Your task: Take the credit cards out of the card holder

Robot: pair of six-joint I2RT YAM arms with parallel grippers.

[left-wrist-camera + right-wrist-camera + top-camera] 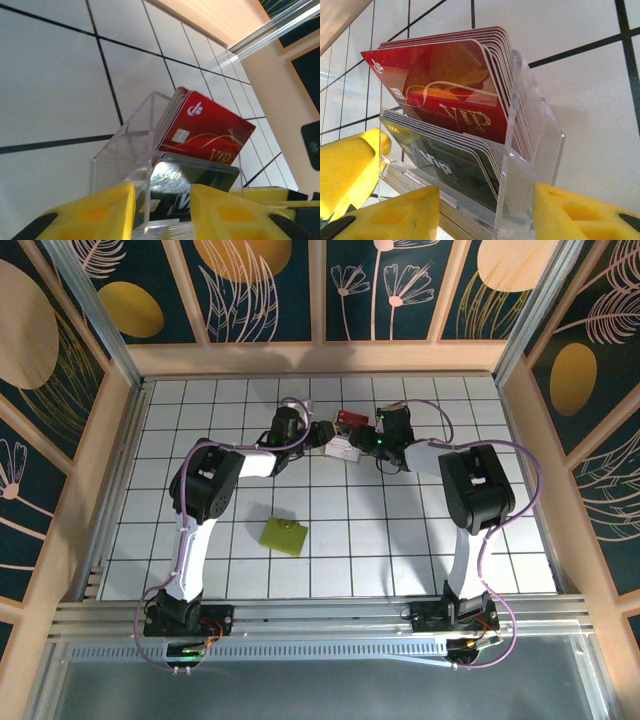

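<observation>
Glossy red cards in a clear, smooth plastic case — gripper pads matt yellow, slightly pitted.

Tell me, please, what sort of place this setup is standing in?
Probably a purpose-built robot test cell: a white gridded tabletop, boxed in by wood-framed walls with leaf-patterned panels, and a left arm and right arm bolted to an aluminium rail at the near edge.

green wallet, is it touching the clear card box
Apart. The top external view shows the green wallet lying by itself, with bare tiles between it and the clear card box farther back.
</observation>
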